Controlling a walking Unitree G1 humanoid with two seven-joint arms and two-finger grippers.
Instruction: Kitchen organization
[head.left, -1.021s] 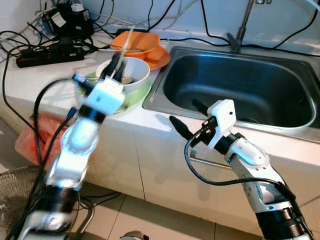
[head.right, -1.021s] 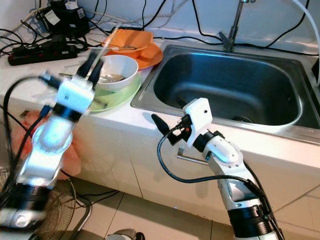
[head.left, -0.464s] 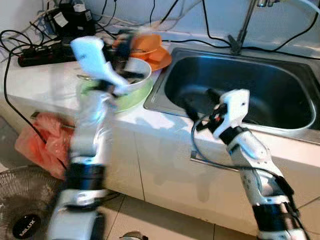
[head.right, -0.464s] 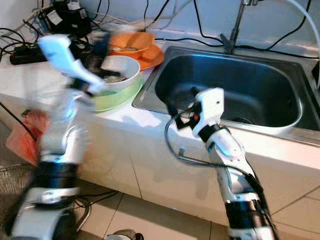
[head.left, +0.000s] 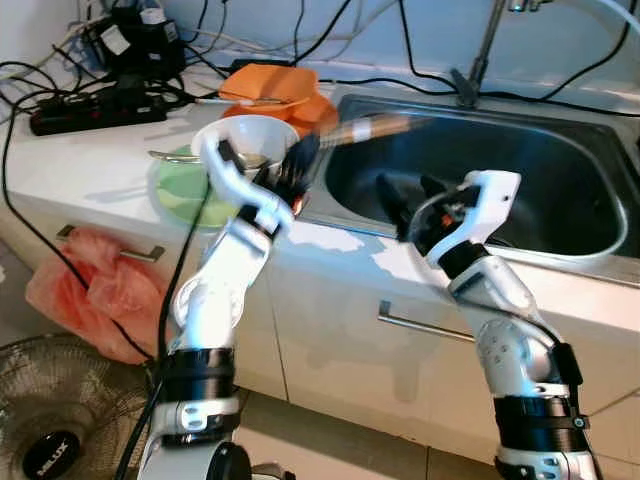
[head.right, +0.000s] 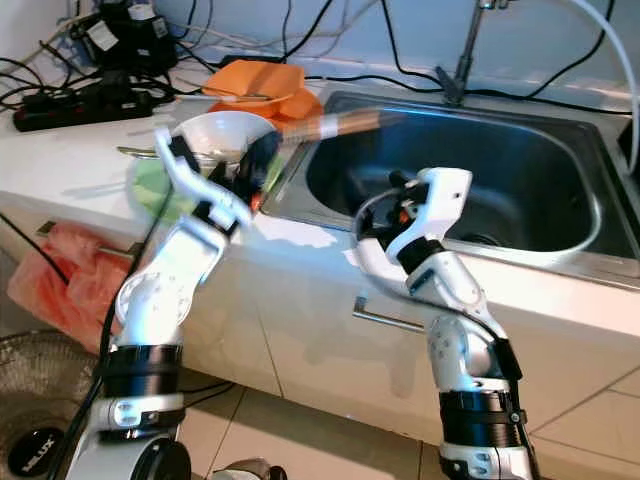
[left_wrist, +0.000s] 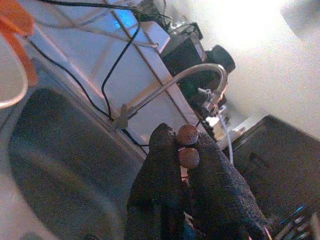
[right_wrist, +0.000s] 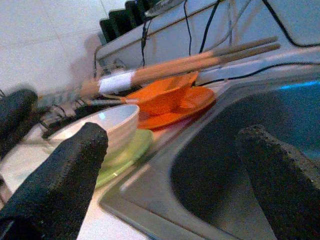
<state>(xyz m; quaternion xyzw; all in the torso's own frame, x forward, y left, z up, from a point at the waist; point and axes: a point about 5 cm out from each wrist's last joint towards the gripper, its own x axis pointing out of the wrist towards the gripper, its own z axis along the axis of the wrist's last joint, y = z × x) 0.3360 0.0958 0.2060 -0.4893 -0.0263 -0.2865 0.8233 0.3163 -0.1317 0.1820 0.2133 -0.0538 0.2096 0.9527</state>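
While the left gripper (head.left: 295, 170) clamps its fingers (left_wrist: 165, 165) shut on one end of a pair of chopsticks (head.left: 365, 129), the sticks hang in the air over the near left corner of the sink (head.left: 520, 130). Their long axis runs roughly level, from the gripper at about eight o'clock out toward two o'clock across the basin, and the pair is blurred; a pale band shows partway along it in the right wrist view. In the left wrist view the two round brown stick ends sit pinched between the black fingers.

Just at nine o'clock from the held end stands a white bowl (head.left: 250, 140) on a green plate (head.left: 180, 190), with a spoon handle (head.left: 170, 155) poking out. Behind that, at eleven o'clock, lies an orange dish on an orange plate (head.left: 275, 90). Farther left on the counter (head.left: 80, 150) sit a black power strip (head.left: 95, 108) and tangled cables.

At five o'clock from the chopsticks the right gripper (head.left: 405, 195) hovers over the sink's front rim, fingers spread wide and holding nothing. A tap (head.left: 485, 50) rises behind the basin. Below the counter are a cabinet handle (head.left: 430, 325), a red bag (head.left: 85, 290) and a fan (head.left: 60, 410).
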